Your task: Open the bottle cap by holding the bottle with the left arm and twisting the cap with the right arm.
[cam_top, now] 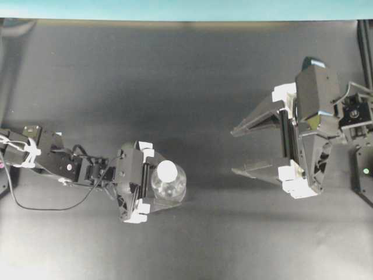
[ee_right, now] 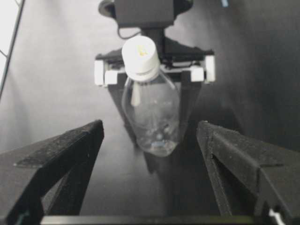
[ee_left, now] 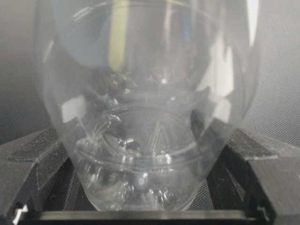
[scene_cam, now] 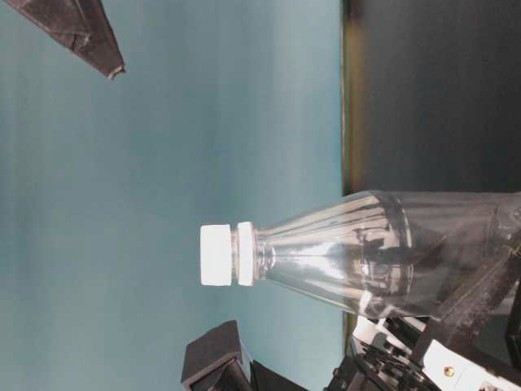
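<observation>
We see a dark grey, matte bench (cam_top: pixel 175 87) filling the overhead view, with a pale teal strip of wall along its top edge. In the lower left of that view, the left arm (cam_top: pixel 52 160) reaches in from the left edge, slim and black with a thin loose cable looping below it. Its end effector (cam_top: pixel 152 182) is clamped on the bottle (cam_top: pixel 170 185), one finger on each side of the clear body, as the left wrist view confirms: the transparent bottle (ee_left: pixel 145 117) fills that frame with black fingers pressed against it at lower left and lower right. The bottle stands upright on the bench, a little left of the centre of the overhead frame, and the cap (cam_top: pixel 168 170) sits on top, white and round, narrower than the body. In the table-level view, which is turned on its side, the bottle (scene_cam: pixel 366 252) points toward the left with its cap (scene_cam: pixel 216 254) against the teal backdrop. The right arm (cam_top: pixel 326 111) occupies the right side of the overhead view, bulkier and black. Its end effector (cam_top: pixel 242 151) has its two triangular fingers spread wide apart, holding nothing, and it is well apart from the bottle. In the right wrist view, we look between those parted fingers at the bottle (ee_right: pixel 151 112) and cap (ee_right: pixel 139 55) ahead.
</observation>
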`<state>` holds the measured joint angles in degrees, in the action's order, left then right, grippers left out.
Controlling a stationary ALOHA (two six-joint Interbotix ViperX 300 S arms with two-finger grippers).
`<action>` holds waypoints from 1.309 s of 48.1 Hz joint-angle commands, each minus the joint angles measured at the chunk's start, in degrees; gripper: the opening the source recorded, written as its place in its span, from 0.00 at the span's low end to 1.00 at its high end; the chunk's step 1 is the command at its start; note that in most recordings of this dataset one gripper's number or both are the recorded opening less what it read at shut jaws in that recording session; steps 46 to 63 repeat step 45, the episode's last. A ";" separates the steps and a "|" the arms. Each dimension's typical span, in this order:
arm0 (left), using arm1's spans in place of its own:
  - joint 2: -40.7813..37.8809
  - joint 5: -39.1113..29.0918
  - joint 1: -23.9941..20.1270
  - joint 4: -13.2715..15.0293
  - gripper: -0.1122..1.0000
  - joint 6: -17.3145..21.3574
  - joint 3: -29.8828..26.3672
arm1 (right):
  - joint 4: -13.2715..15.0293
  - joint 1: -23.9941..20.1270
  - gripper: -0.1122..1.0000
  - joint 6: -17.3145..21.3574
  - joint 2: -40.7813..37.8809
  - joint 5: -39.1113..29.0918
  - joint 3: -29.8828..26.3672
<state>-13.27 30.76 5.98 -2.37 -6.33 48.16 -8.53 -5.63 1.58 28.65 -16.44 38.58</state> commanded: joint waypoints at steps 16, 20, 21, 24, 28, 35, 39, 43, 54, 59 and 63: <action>-0.44 -0.88 0.88 -0.18 0.84 -0.44 0.35 | -0.09 -1.67 0.80 0.44 0.26 2.64 1.49; -0.53 -0.88 0.88 -0.26 0.84 -0.44 0.44 | -0.09 -1.67 0.80 0.35 0.26 2.72 1.76; -0.53 -0.88 0.88 -0.18 0.84 -0.44 0.44 | -0.09 -1.67 0.80 0.44 0.26 2.72 1.76; -0.44 -0.88 0.88 -0.18 0.84 -0.44 0.35 | -0.09 -1.67 0.80 0.44 0.26 2.72 2.02; -0.44 -0.88 0.88 -0.26 0.84 -0.35 0.35 | -0.09 -1.67 0.80 0.44 0.26 2.72 2.29; -0.53 -0.88 0.88 -0.26 0.84 -0.09 0.44 | -0.09 -1.67 0.80 0.44 0.26 2.99 2.90; -0.53 -0.88 0.88 -0.18 0.84 -0.09 0.44 | -0.09 -1.67 0.80 0.44 0.35 3.52 3.43; -0.53 -0.88 0.88 -0.26 0.84 -0.09 0.44 | -0.09 -1.67 0.80 0.44 0.35 4.39 3.96; -0.53 -0.97 0.88 -0.26 0.84 -0.09 0.44 | -0.09 -1.67 0.80 0.44 0.35 4.75 4.31; -0.53 -0.97 0.88 -0.26 0.84 -0.09 0.44 | -0.09 -1.67 0.80 0.44 0.35 4.75 4.31; -0.53 -0.97 0.88 -0.26 0.84 -0.09 0.44 | -0.09 -1.67 0.80 0.44 0.35 4.75 4.31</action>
